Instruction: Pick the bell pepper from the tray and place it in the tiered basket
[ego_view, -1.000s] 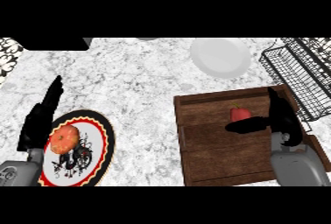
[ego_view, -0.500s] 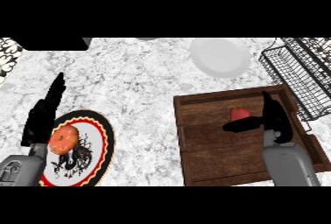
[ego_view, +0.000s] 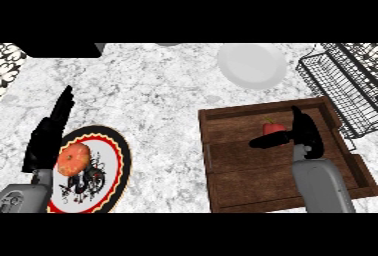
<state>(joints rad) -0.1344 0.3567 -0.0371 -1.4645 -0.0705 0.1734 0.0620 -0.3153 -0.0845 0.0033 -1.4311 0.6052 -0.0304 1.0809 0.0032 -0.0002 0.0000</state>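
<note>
right hand (ego_view: 304, 136), fingers straight, flanks bell pepper (ego_view: 273, 128) in tray (ego_view: 244, 176).

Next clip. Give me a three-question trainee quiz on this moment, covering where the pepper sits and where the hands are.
1. Multiple choice: what does the bell pepper lie on? A a bowl; B the wooden tray; C a pan.
2. True or false: the right hand is over the tray, right beside the pepper.
3. Fill in: the orange vegetable near the left hand lies on a patterned ____.

Key: 1 B; 2 true; 3 plate.
</note>
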